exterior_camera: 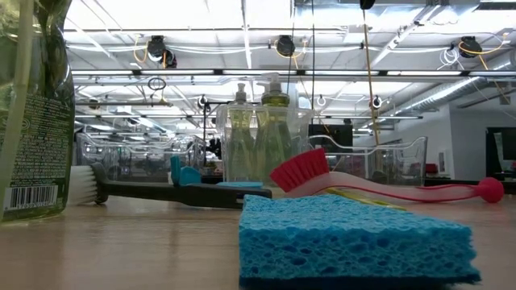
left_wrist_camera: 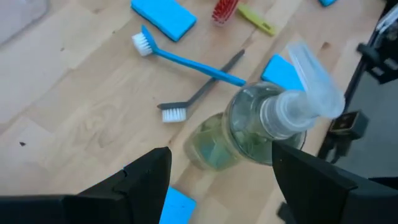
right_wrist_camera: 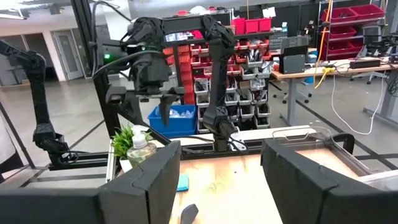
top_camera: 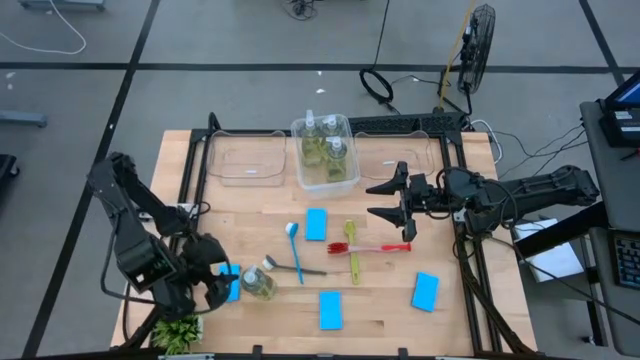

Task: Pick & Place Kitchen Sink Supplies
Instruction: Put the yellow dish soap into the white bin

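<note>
High view shows us the one loose bottle standing upright on the table near the left front, with the left gripper just beside it; in the left wrist view the two dark fingers stand wide apart either side of the bottle without touching it, so we judge the arm is lined up to close on the body below the white pump top. A blue sponge lies right by that gripper, partly under it. Outward from there, the blue brush and the grey brush cross each other, the red brush lies over the yellow-green brush, and three more blue sponges sit scattered across the wood, none yet sorted. At the back, the middle bin already holds bottles, three by our count, standing together, which we take as the destination for the fourth; the clear bins on either side look empty. The right gripper waits near the right-hand bin, raised off the table, fingers spread and holding nothing. A small plant sits at the front left corner, close enough that the left arm should lift straight up.
</note>
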`<act>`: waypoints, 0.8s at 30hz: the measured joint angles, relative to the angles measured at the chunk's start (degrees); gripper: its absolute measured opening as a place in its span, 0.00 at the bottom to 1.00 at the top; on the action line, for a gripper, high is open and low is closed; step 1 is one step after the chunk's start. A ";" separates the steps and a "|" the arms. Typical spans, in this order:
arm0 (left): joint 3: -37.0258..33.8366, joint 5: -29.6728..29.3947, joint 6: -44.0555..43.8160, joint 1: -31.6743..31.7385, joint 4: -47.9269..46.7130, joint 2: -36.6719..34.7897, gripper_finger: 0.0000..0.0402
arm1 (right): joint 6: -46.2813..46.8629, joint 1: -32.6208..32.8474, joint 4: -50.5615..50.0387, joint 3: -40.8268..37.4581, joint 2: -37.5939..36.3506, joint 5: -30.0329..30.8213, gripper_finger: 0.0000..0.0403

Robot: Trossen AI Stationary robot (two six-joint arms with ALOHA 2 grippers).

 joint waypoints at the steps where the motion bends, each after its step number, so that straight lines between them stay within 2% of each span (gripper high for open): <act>1: 0.00 -0.12 0.64 0.00 0.05 0.62 0.68 | 0.00 -0.01 0.02 0.00 0.00 0.00 0.52; 7: 0.00 -2.32 3.25 0.00 0.37 3.71 0.68 | 0.31 -0.01 0.00 0.00 0.00 0.12 0.52; 14: 0.00 -3.28 3.86 -0.07 1.49 3.95 0.68 | 1.29 -0.06 0.00 0.00 0.00 0.24 0.52; 24: 0.00 -6.09 11.02 1.12 8.03 3.95 0.68 | 1.31 -0.06 0.02 0.00 0.00 0.26 0.52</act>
